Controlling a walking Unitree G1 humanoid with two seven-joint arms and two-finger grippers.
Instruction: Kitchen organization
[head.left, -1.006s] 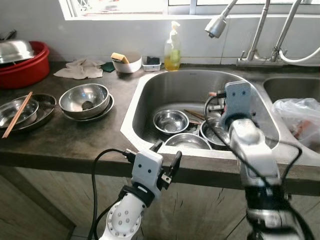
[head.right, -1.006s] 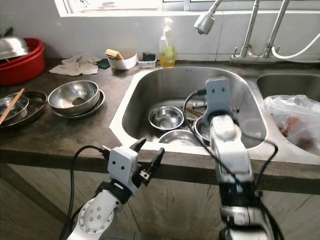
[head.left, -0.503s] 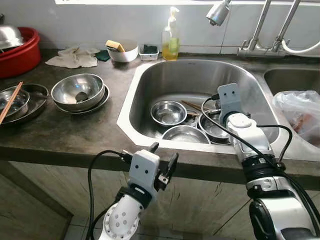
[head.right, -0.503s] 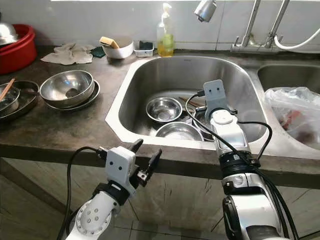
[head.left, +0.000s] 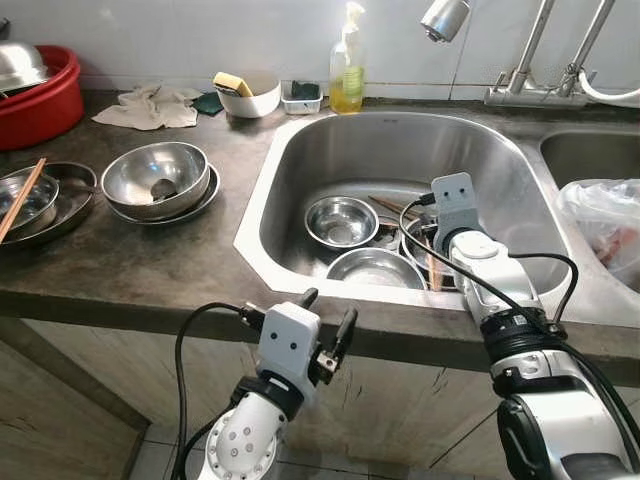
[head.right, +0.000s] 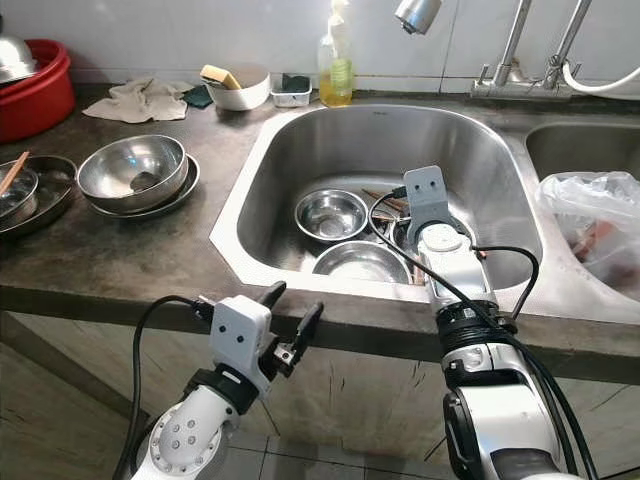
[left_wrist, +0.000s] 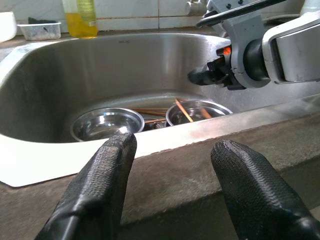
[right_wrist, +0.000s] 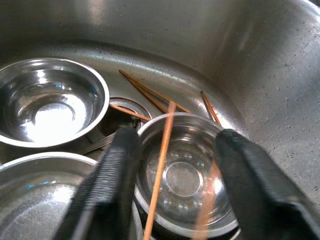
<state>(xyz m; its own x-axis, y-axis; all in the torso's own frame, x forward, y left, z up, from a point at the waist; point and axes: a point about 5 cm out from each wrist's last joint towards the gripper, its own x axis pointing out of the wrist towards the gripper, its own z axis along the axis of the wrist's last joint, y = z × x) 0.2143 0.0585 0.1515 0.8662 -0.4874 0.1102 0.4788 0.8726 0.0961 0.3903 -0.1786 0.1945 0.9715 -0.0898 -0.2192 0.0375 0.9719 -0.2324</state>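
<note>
— Dark stone counter (head.left: 150, 265), mottled and worn, with a stainless sink (head.left: 300, 165) set into it. White tiled wall behind, faucet head (head.left: 445, 18) hanging over the basin. Wooden cabinet fronts below, pale tiled floor at the foot.

— And in the sink?

— Three steel bowls: one toward the back (head.left: 341, 220), one at the near wall (head.left: 375, 268), one under the right gripper (right_wrist: 187, 182). Chopsticks (right_wrist: 160, 160) laid across that last bowl, more of them loose on the sink floor behind.

— Right gripper (right_wrist: 175, 175)?

— Down inside the basin, hovering just above the bowl, fingers (right_wrist: 107, 185) spread to either side of the rim, holding nothing. Cannot tell whether touching the rim.

— Left gripper (head.left: 325, 318)?

— Low in front of the counter edge, outside the sink, fingers (left_wrist: 100, 185) parted wide, holding nothing.

— Rest of the counter?

— Left of the sink, a steel bowl (head.left: 157, 178) nested on a shallow dish with a spoon inside. Further left, another bowl on a tray (head.left: 45, 200) with a chopstick across it. Red basin (head.left: 45, 100) in the far corner with a steel lid on top. Crumpled cloth (head.left: 150, 105), white bowl with a sponge (head.left: 247, 92), small tray (head.left: 301, 96) and yellow dish soap bottle (head.left: 347, 75) along the wall. Second sink to the right, a plastic bag (head.left: 605, 220) in it.
</note>
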